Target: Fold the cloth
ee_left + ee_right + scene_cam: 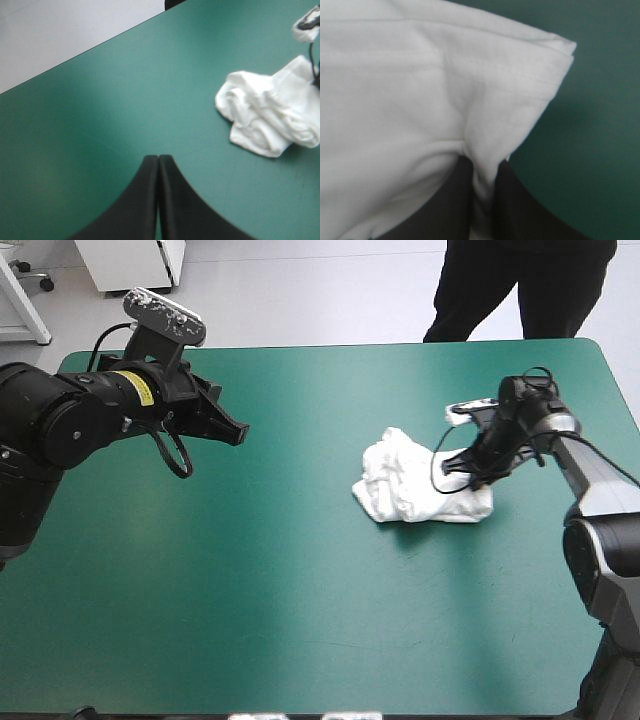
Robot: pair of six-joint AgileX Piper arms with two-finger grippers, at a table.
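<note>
The white T-shirt (415, 483) lies as a crumpled, partly rolled bundle on the teal-green cover, right of the table's middle. My right gripper (470, 472) is down on the bundle's right end, shut on the T-shirt. In the right wrist view a pinch of cloth (481, 175) runs between the black fingers (525, 210), with a stitched hem corner (555, 55) ahead. My left gripper (236, 430) hangs above the table's left half, shut and holding nothing, well apart from the shirt. Its wrist view shows the fingers (145, 200) meeting in a point and the T-shirt (270, 117) far ahead to one side.
Bare teal-green cover (300, 590) stretches all around the shirt. The table's far edge (330, 346) runs behind it and the right edge (625, 400) is close to the right arm.
</note>
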